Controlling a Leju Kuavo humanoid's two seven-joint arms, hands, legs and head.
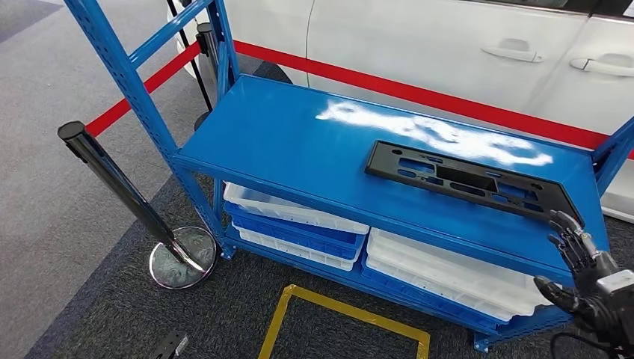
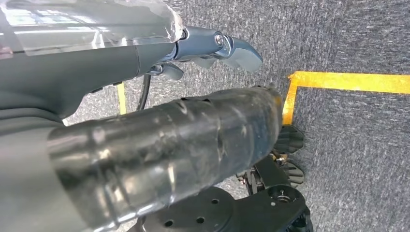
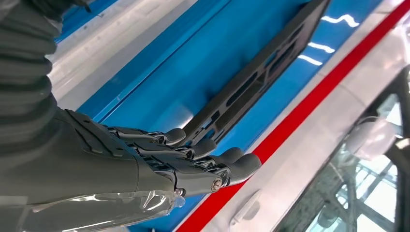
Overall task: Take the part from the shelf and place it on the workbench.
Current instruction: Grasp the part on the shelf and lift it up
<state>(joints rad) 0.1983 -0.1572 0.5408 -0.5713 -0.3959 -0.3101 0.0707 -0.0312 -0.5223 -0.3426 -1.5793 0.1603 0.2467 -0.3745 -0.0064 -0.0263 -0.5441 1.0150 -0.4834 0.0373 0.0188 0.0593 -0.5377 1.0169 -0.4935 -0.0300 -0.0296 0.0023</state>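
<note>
The part (image 1: 467,182) is a flat black plastic panel with several cut-outs, lying on the top level of the blue shelf (image 1: 299,142) toward its right end. My right hand (image 1: 579,258) is at the shelf's front right corner, fingers stretched out and apart, their tips at the panel's near right end. In the right wrist view those fingers (image 3: 193,157) lie straight beside the panel (image 3: 261,72), and nothing is gripped. My left hand (image 2: 212,48) hangs over grey carpet with its fingers loose and nothing in it.
White and blue trays (image 1: 291,213) are stacked on the shelf's lower level. A chrome stanchion (image 1: 119,183) stands at the left, and red barrier belts (image 1: 419,93) run behind the shelf in front of a white car (image 1: 448,37). Yellow floor tape (image 1: 336,307) marks a square below the shelf.
</note>
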